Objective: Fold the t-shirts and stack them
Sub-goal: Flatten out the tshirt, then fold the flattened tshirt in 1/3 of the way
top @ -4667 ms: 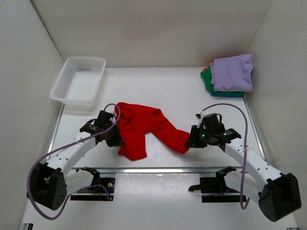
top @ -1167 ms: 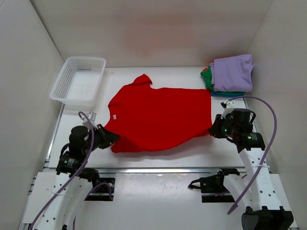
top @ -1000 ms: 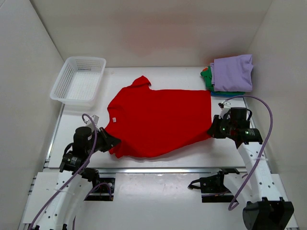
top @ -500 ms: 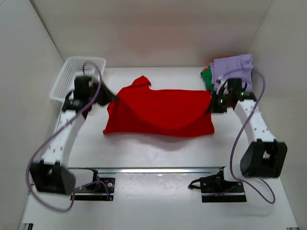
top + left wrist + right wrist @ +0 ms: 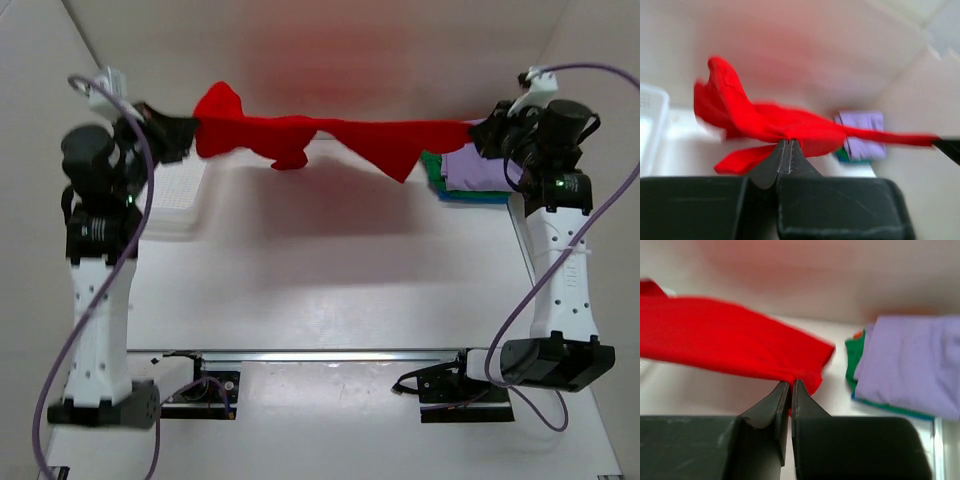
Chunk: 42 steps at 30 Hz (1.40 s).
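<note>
The red t-shirt (image 5: 335,133) hangs in the air over the back of the table, pulled into a long band between both raised arms. My left gripper (image 5: 190,135) is shut on its left end, where a sleeve flops up. My right gripper (image 5: 478,136) is shut on its right end. In the left wrist view the closed fingertips (image 5: 786,141) pinch red cloth (image 5: 765,125). The right wrist view shows the same, with the jaws (image 5: 791,383) closed on the shirt's edge (image 5: 725,347). The folded lavender shirt (image 5: 912,365) lies on the green one (image 5: 855,360) and a teal one at the back right (image 5: 482,172).
The white mesh basket (image 5: 178,205) sits at the back left, partly hidden behind my left arm. White walls close in the table on the left, back and right. A metal rail (image 5: 330,353) runs along the near edge.
Both arms have swung up and back, lifting the red shirt off the table, where it had been spread flat. It now hangs stretched and bunched between the grippers.
</note>
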Tool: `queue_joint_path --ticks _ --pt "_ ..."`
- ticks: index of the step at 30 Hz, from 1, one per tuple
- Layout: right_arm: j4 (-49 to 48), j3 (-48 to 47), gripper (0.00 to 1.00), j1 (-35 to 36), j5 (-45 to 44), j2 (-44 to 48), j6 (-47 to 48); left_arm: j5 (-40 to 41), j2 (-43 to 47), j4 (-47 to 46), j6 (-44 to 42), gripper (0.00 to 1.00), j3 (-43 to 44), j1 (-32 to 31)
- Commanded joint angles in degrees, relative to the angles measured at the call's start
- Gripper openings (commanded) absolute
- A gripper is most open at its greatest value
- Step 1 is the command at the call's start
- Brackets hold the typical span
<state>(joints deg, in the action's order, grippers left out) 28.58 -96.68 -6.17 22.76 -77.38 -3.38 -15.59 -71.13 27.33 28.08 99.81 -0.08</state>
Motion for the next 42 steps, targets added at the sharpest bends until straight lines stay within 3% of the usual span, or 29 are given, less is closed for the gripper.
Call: queue_joint_path --ticks 1,6,11,14,19,21,27,35,42 --pt "1.13 11.83 0.00 -0.68 1.94 1.25 1.44 0.04 8.45 -2.02 -1.18 0.00 -15.05 -2.03" --pt "2.79 29.32 0.00 1.60 0.70 9.16 2.06 -0.92 23.46 0.87 -0.05 0.00 -38.32 -3.35" --pt "6.75 44.89 0.00 0.55 3.43 16.64 -2.86 0.64 34.13 6.31 2.86 0.00 -51.90 -7.37" --pt "10.34 49.74 0.00 -0.50 2.82 19.11 -4.27 2.50 38.52 8.52 4.87 0.00 -58.92 -9.50" --pt "15.53 53.26 0.00 -0.78 0.54 18.77 -5.84 -1.45 44.58 10.37 9.01 0.00 -70.17 -11.26" --pt "16.50 52.48 0.00 1.16 -1.22 18.15 -6.38 -1.20 45.81 10.81 9.45 0.00 -71.85 -11.52" --pt "16.33 53.00 0.00 -1.91 2.63 13.50 -6.56 0.48 43.63 7.84 9.01 0.00 -71.33 -10.30" --pt "14.66 51.34 0.00 -3.58 1.32 6.11 -1.99 -1.28 27.47 -4.91 4.71 0.00 -67.03 -5.64" --pt "12.74 48.26 0.00 -3.84 0.97 0.66 0.83 -0.93 18.24 -9.48 1.81 0.00 -62.82 -3.80"
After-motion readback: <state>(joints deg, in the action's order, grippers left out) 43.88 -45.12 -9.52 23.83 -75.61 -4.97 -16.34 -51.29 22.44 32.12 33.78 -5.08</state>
